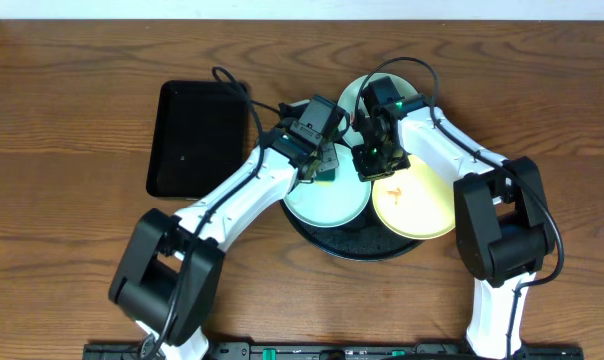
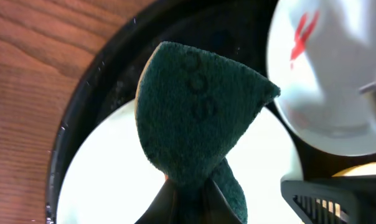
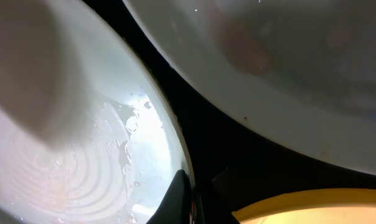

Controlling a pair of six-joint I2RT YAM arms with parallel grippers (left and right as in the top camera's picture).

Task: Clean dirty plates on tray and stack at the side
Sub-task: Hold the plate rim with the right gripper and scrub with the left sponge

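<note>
My left gripper (image 1: 322, 168) is clenched on the sponge (image 2: 200, 112), which hangs just below it over the mint plate (image 2: 107, 174) on the tray (image 2: 82, 106), ready to wipe. My right gripper (image 3: 183, 198) is closed, pinching that plate's rim, probably to steady it; the smeared plate (image 2: 325, 68) and yellow plate (image 1: 422, 210) lie just beyond

Robotics lab workstation. Indicators: left arm (image 1: 232, 195) and right arm (image 1: 437, 140) standing at a black rail (image 1: 282, 351) along the wood-grain table (image 1: 72, 120) edge; exposed black cables (image 1: 232, 85).
</note>
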